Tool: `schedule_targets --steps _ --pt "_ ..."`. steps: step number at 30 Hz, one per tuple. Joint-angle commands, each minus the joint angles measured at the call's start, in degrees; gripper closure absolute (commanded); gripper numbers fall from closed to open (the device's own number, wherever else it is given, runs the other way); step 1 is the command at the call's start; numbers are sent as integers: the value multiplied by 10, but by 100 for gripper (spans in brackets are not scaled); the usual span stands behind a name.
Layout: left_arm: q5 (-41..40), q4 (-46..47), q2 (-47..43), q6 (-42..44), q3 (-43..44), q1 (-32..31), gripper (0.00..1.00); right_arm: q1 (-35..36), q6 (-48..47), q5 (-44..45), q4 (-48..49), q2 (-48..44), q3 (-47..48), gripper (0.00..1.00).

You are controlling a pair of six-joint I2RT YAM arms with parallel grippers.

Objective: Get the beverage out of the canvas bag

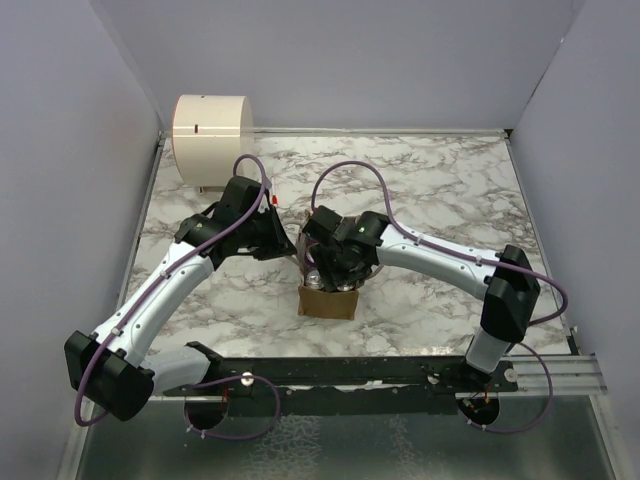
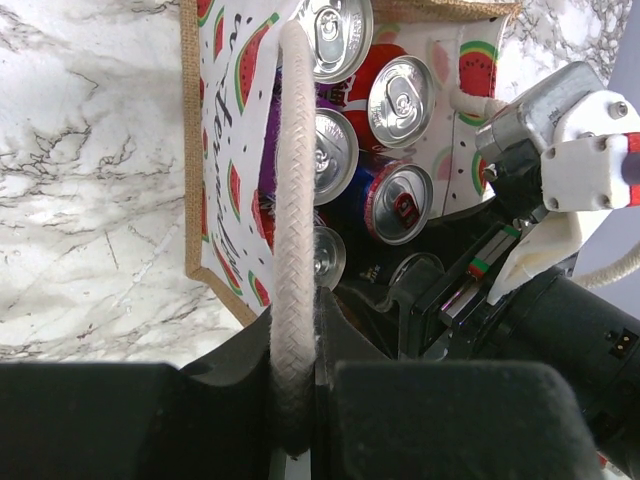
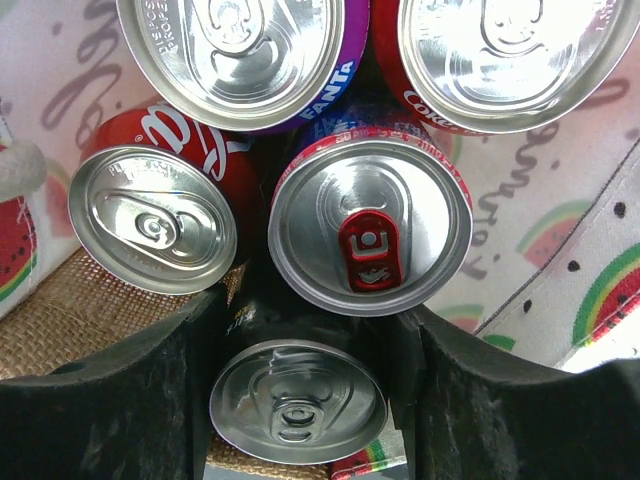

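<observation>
The canvas bag [image 1: 328, 302] stands near the table's front middle and holds several upright cans. My left gripper [image 2: 300, 340] is shut on the bag's white rope handle [image 2: 295, 200], beside its watermelon-print side [image 2: 215, 150]. My right gripper [image 3: 312, 310] reaches down into the bag. Its two fingers press on either side of a black beverage can [image 3: 298, 400] with a silver top. Around that can stand a blue-and-red can with a red tab [image 3: 370, 230], a red Coca-Cola can [image 3: 152, 220] and a purple Fanta can [image 3: 240, 50]. In the top view the right gripper is over the bag and the left one just left of it.
A cream cylindrical container [image 1: 210, 140] lies at the back left corner. Grey walls close in the marble table [image 1: 450, 190] on three sides. The right arm's wrist [image 2: 560, 170] crowds the bag's opening in the left wrist view.
</observation>
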Motion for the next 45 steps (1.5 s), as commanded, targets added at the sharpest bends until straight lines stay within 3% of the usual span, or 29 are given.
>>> schedule_targets --steps 1,23,28,32,40,45 --pt "20 0 -13 6 -10 3 100 14 16 0 -40 6 31 57" --pt "17 17 0 10 -2 6 100 16 21 16 -168 -29 216 98" --pt "16 4 29 14 31 10 100 16 -8 36 -197 -18 277 98" --pt "21 16 29 20 6 11 100 16 -21 56 -210 -15 304 98" --pt "15 8 26 12 19 12 100 16 -26 24 -191 -31 397 98" --pt "9 2 32 11 23 11 100 16 -40 73 -205 -41 446 98"
